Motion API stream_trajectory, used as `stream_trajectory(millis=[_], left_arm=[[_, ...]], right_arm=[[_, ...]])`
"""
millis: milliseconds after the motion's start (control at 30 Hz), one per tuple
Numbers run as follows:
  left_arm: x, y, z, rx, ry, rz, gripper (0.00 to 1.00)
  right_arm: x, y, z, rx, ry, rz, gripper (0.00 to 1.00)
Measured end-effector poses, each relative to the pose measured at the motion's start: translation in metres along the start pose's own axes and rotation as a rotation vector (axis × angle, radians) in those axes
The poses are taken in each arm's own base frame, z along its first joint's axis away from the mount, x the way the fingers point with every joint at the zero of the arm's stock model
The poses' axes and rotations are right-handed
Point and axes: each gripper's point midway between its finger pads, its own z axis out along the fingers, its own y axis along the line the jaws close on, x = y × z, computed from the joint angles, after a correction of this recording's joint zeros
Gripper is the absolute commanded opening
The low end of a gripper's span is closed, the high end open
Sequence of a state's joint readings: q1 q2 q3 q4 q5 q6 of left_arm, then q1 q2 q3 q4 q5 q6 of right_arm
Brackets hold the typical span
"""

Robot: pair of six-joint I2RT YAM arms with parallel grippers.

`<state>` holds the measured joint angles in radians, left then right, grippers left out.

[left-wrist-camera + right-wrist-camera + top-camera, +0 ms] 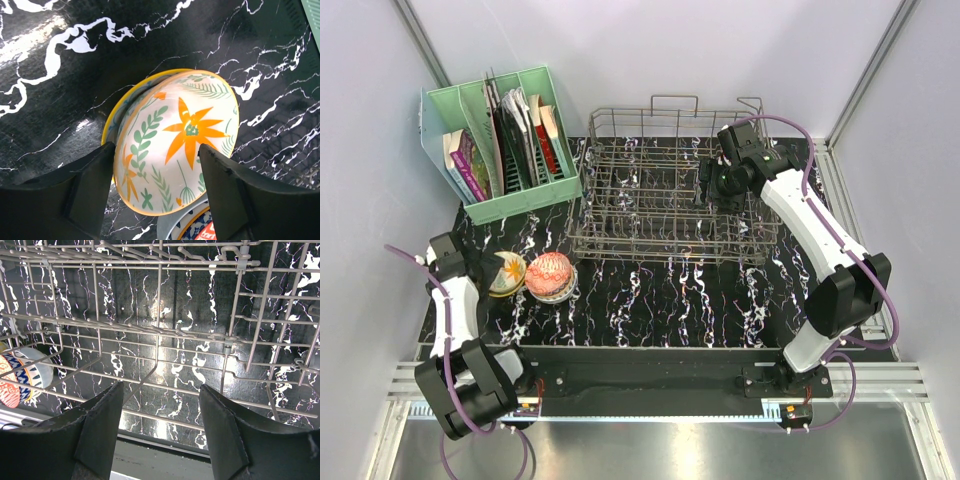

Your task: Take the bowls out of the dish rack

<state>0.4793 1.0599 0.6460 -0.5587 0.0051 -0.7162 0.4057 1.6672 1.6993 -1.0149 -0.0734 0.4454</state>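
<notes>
Inside yellow bowl, tilted floral bowl

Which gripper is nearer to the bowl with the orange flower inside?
Left. The left gripper is right at the floral bowl, with one finger on either side of it. The right gripper is far away, open above the dish rack.

Lab enclosure, white walls, aluminium framing
</notes>
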Motion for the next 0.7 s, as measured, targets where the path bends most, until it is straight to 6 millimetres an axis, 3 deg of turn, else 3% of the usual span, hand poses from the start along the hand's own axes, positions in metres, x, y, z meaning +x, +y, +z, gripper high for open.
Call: stream_trajectory(millis=[167,400,700], left_arm=[[0.000,-0.003,-0.007,0.002,0.019,0.020,0.74],[-0.026,-0.018,-0.031,0.011,-0.039,0.039,0.75],[-0.055,-0.018,-0.056,-0.054,-0.142,0.043,0.74]], right_arm=[[0.000,0.000,0.000,0.000,0.001,0.000,0.70],[0.000,0.000,0.001,0.001,0.002,0.000,0.70],[0.001,-0.001,0.005,0.006,0.012,0.002,0.70]])
